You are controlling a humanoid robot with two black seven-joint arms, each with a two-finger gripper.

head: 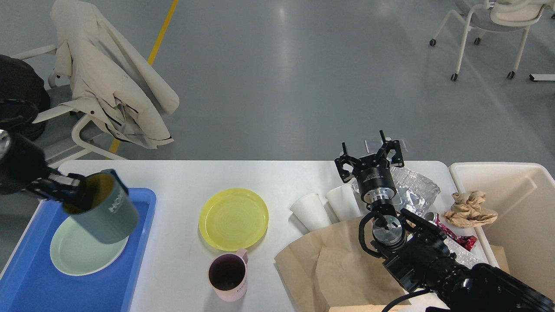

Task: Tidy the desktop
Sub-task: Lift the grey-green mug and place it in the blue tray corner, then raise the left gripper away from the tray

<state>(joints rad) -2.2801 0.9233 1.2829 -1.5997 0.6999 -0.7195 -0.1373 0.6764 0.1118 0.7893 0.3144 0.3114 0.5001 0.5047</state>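
Left gripper [71, 195] jaws clamp the grey-green mug [104, 208] over the blue tray [143, 203] at the worktop's [182, 177] left end, right gripper [369, 158] jaws spread

White surface [182, 177] carried a plain yellow plate [233, 218] at its centre. Left of the plate: blue tray [30, 290], pale green plate [82, 251], grey-green mug [106, 212] with white lettering and a dark olive interior. Below the plate: pink mug [228, 273], dark inside. Right of the plate: white cups [310, 211], brown paper [329, 268], cream bin [520, 216], black right hand [369, 157].
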